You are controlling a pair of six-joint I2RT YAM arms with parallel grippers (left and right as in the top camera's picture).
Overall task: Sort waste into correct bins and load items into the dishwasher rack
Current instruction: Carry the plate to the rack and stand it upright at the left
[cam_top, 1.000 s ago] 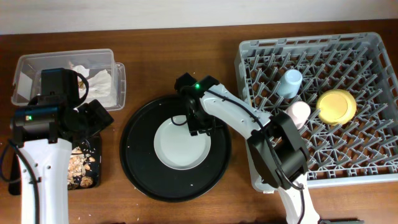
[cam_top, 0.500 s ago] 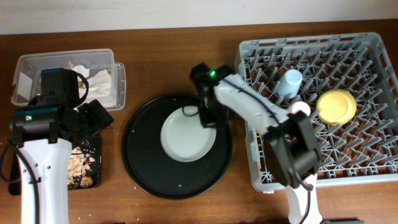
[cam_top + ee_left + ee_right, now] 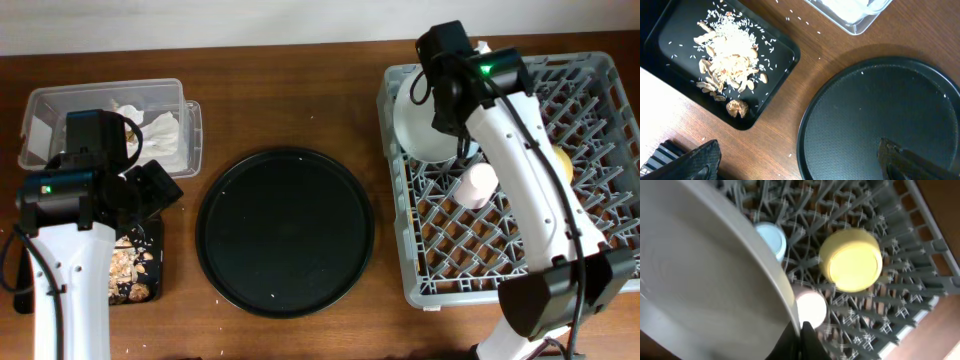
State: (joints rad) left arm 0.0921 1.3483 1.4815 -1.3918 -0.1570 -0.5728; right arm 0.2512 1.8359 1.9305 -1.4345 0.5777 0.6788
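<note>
- grey dishwasher rack (image 3: 560, 250), table right: carries yellow bowl (image 3: 852, 260), pink cup (image 3: 478, 185), light-blue cup (image 3: 771, 237).
- round black tray (image 3: 285, 232), centre.
- clear tub (image 3: 40, 105), rear left: white napkins (image 3: 160, 135) inside.
- black rectangular tray (image 3: 665, 30): holds food scraps (image 3: 730, 55).
- pale grey plate (image 3: 412, 125): tilted over the rack's rear-left corner, rim pinched by right gripper (image 3: 801, 330).
- left gripper (image 3: 797, 165): jaws spread wide, holding nothing.

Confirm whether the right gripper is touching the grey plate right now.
Touching. The right wrist view shows the right gripper shut on the rim of the grey plate, with no gap visible.
</note>
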